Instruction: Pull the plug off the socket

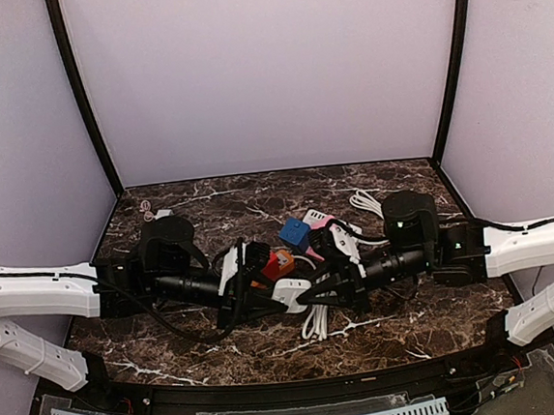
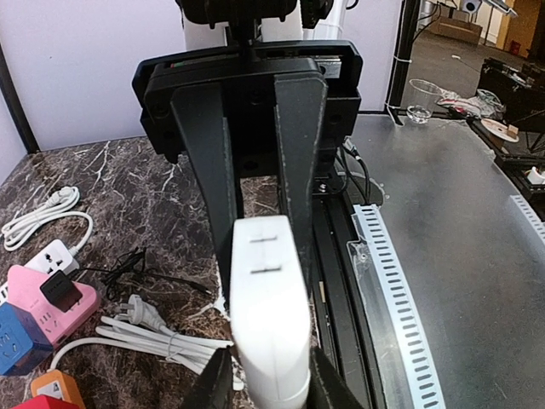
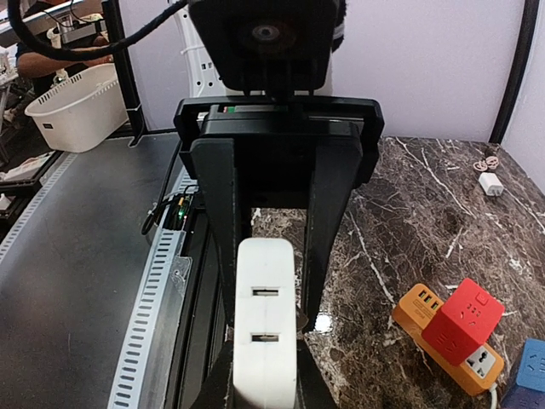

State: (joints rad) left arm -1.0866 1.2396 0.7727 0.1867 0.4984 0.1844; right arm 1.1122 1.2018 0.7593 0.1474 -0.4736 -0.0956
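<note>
1. Left gripper [image 2: 271, 379]: partly open, closing on a white plastic block [image 2: 268, 307] with rounded edges and two thin slots. One finger lies on each side of it.
2. Right gripper [image 3: 264, 379]: clamped tight on the white plastic block, whose two slots face the wrist camera.
3. Top view: both grippers meet tip to tip near the middle of the dark marble worktop [image 1: 173, 348], with the white plastic block between them. Whether it is one piece or a plug seated in a socket cannot be told.
4. Orange power strip [image 3: 426, 317] carrying a red cube socket [image 3: 464, 319], on the worktop beside the right gripper.
5. Pink power strip [image 2: 34, 311] with a black adapter [image 2: 60, 291] plugged into its top, and a blue cube socket [image 2: 13, 341] touching it.
6. Bundled white cable [image 2: 153, 336] with its plug, lying near the left gripper. A second coiled white cable [image 2: 43, 223] lies farther off.
</note>
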